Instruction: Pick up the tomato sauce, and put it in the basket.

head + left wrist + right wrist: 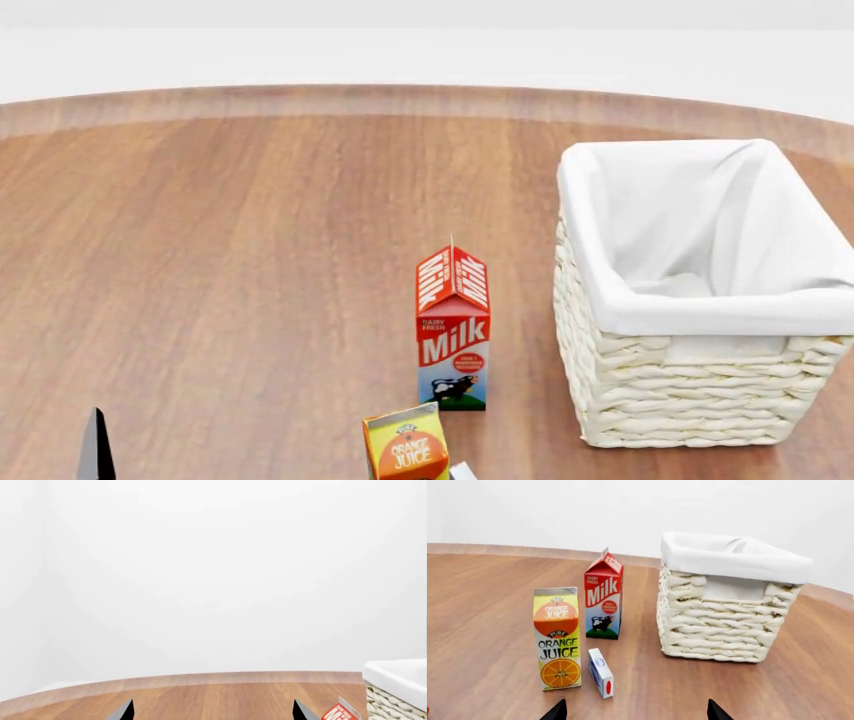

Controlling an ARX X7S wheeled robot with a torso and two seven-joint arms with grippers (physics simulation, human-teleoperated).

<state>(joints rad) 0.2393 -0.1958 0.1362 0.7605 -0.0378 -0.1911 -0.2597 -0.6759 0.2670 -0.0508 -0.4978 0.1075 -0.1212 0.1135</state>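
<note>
The tomato sauce can is probably the red sliver at the right wrist view's lower left edge. The cream-white wicker basket with its white liner stands at the table's right; it also shows in the right wrist view and at the edge of the left wrist view. It looks empty. My left gripper is open and empty above bare wood; one of its fingertips shows at the head view's lower left. My right gripper is open and empty, low over the table in front of the cartons and basket.
A red milk carton stands left of the basket, also in the right wrist view. An orange juice carton and a small white box stand nearer me. The round wooden table's far edge meets a white wall.
</note>
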